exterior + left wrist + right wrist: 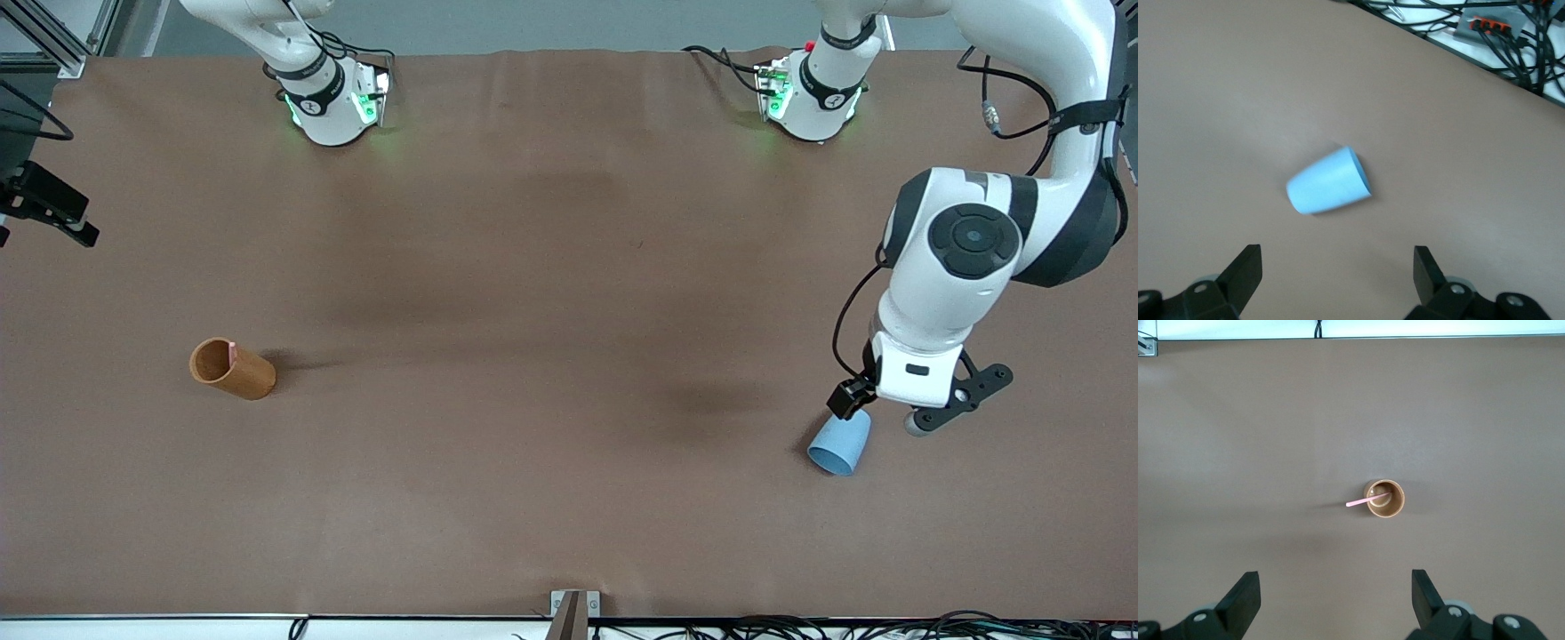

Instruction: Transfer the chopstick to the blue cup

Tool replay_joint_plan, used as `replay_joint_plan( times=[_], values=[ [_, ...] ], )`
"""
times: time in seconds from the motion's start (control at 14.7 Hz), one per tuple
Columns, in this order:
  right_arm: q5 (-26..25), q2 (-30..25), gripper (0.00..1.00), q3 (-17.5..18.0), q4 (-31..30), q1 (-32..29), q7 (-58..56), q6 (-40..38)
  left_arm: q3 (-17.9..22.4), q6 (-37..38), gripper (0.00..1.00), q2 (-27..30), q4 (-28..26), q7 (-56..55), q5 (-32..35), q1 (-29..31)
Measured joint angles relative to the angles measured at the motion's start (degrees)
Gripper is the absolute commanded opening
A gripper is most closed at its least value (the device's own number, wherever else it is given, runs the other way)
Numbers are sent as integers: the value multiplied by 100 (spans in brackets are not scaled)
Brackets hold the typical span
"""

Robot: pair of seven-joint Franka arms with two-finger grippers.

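The blue cup [839,445] appears to lie on its side on the brown table near the left arm's end; it also shows in the left wrist view [1329,182]. My left gripper [880,411] hovers well above and beside it, open and empty [1338,263]. A pale-pink chopstick [1361,501] stands leaning in the orange-brown cup [1386,499], its tip sticking out over the rim. That cup [233,368] stands toward the right arm's end, with the pink tip [232,347] just showing. My right gripper [1336,587] is open and empty, high above the brown cup.
A brown cloth covers the table [551,267]. Both arm bases [333,98] stand along its edge farthest from the front camera. Cables [1498,33] lie off the table's edge near the blue cup. A dark part [44,209] pokes in at the right arm's end.
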State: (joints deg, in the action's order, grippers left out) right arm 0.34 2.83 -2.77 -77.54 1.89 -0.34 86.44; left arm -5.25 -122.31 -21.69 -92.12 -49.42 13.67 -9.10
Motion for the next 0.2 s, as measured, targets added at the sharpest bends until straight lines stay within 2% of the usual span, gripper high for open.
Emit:
replay_joint_plan(
  times=[0.2],
  values=[
    [0,0,100,-18,2,-11,0,4,55,-4,100,-256,91,13,-84,0]
  ],
)
